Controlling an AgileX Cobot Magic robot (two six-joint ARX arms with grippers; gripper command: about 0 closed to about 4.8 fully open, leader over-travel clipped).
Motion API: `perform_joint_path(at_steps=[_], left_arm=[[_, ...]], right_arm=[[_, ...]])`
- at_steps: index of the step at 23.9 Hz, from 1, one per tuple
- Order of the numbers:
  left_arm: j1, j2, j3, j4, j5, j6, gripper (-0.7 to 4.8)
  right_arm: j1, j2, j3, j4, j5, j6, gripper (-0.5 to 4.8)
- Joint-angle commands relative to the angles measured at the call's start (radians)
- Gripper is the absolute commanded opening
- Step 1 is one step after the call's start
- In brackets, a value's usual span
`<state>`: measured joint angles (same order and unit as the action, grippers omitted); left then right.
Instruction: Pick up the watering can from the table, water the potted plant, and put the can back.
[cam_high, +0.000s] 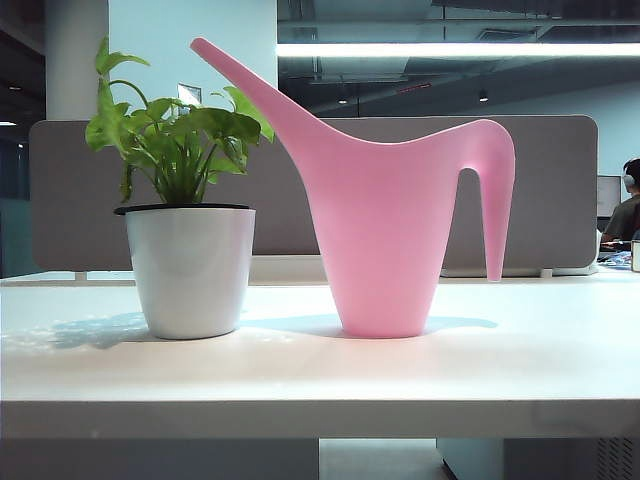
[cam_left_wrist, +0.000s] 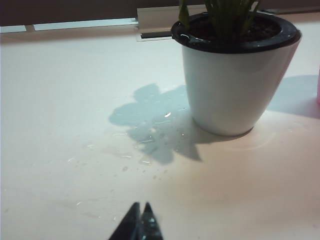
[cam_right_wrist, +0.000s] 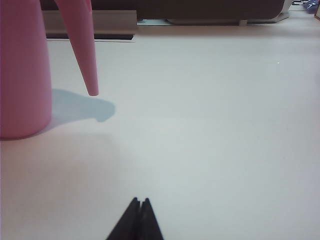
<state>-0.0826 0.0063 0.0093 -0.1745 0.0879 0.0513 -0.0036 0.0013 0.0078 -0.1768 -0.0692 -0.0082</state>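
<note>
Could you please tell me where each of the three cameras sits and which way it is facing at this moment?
Exterior view: low at the table's front edge, level at the potted plant and watering can; no arm shows.
Left wrist view: above the table, facing the plant; the shut left gripper shows.
Right wrist view: above the table, facing the can's body and handle tip; the shut right gripper shows.
Shared: the exterior and left wrist views both show the plant.

Grey divider panel (cam_high: 560, 190) — seated person (cam_high: 625, 215) (headphones) behind

Potted plant (cam_high: 188, 225) left of watering can (cam_high: 385, 210) on table (cam_high: 320, 375)
</note>
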Motion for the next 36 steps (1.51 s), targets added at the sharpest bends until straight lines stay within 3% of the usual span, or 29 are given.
perform_joint_path(at_steps=[1,16,23,27,31,34,36], left_arm=[[0.000,0.001,0.000,0.004,0.003,0.000,0.03],[-0.003,0.001,0.002,0.004,0.003,0.000,0.03],[-0.068,0.050,0.047,0.003,0.003,-0.003,0.03],[-0.156,0.258,0.275,-0.006,0.076,-0.113,0.03],[-0.227,0.400,0.505,-0.078,0.142,-0.114,0.03],[-0.254,0.481,0.669,-0.209,0.161,-0.100,0.03],[-0.255,0.532,0.800,-0.379,0.160,-0.096,0.03]], right_arm=[[0.000,-0.001,-0.007,0.013,-0.001,-0.002,-0.05],[0.000,-0.001,-0.007,0.013,-0.001,-0.002,-0.05],[0.000,-0.001,-0.007,0.013,-0.001,-0.002,-0.05],[0.000,-0.001,-0.007,0.013,-0.001,-0.002,-0.05],[0.000,-0.001,-0.007,0.013,-0.001,-0.002,-0.05],[0.000,-0.001,-0.007,0.013,-0.001,-0.002,-0.05],[0.000,-0.001,-0.007,0.013,-0.001,-0.002,-0.05]])
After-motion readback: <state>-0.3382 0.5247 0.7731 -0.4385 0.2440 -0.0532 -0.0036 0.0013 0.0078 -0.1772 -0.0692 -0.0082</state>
